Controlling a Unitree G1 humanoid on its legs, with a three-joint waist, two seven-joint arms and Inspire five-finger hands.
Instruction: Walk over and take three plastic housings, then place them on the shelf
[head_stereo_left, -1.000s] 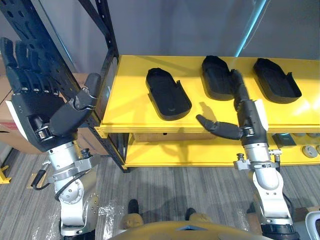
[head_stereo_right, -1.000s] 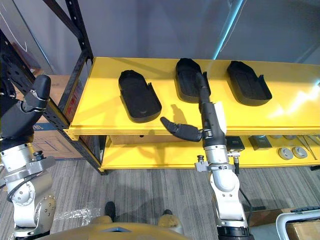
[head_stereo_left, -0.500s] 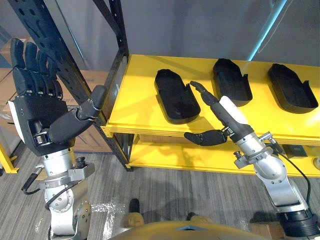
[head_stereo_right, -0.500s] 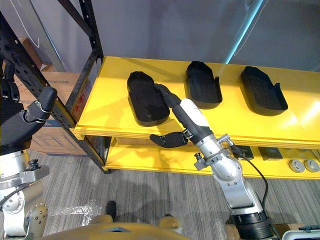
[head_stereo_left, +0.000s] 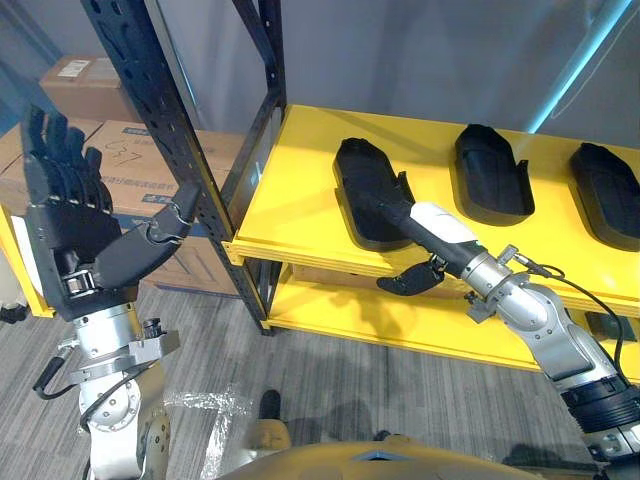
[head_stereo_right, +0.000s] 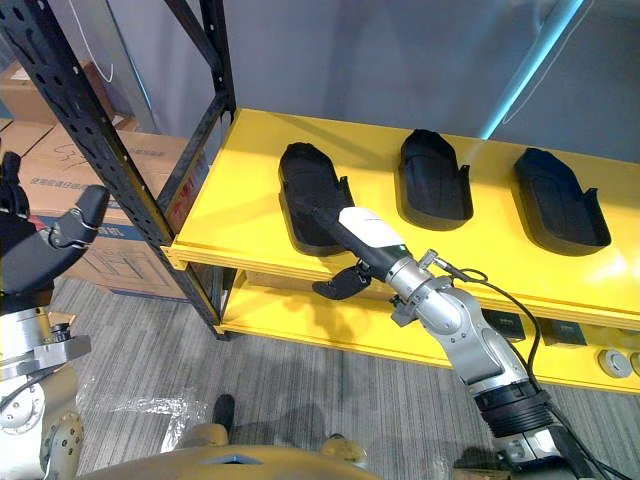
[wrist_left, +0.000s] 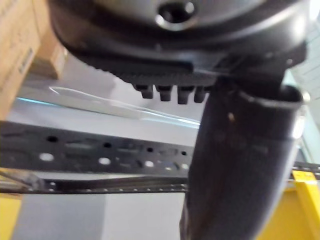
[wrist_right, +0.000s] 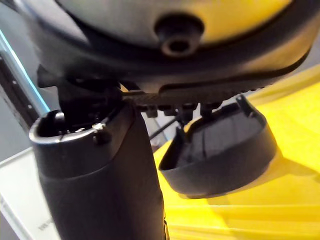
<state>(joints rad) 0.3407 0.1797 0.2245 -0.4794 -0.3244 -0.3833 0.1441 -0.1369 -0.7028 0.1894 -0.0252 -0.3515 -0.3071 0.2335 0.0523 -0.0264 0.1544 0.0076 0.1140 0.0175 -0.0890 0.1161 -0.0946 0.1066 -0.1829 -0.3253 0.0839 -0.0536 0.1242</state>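
Left eye view: my left hand (head_stereo_left: 75, 235) is raised at the left, fingers straight and spread, so it is open and empty. 3 black housings sit on the yellow shelf (head_stereo_left: 300, 190): the left housing (head_stereo_left: 358, 172), middle housing (head_stereo_left: 490, 182) and right housing (head_stereo_left: 610, 195). My right hand (head_stereo_left: 420, 225) lays straight fingers on the left housing's near end, thumb below the shelf edge, gripping nothing.

Left wrist view: the thumb stands out before a black rack beam (wrist_left: 100, 160).

Right wrist view: fingertips meet the left housing's rim
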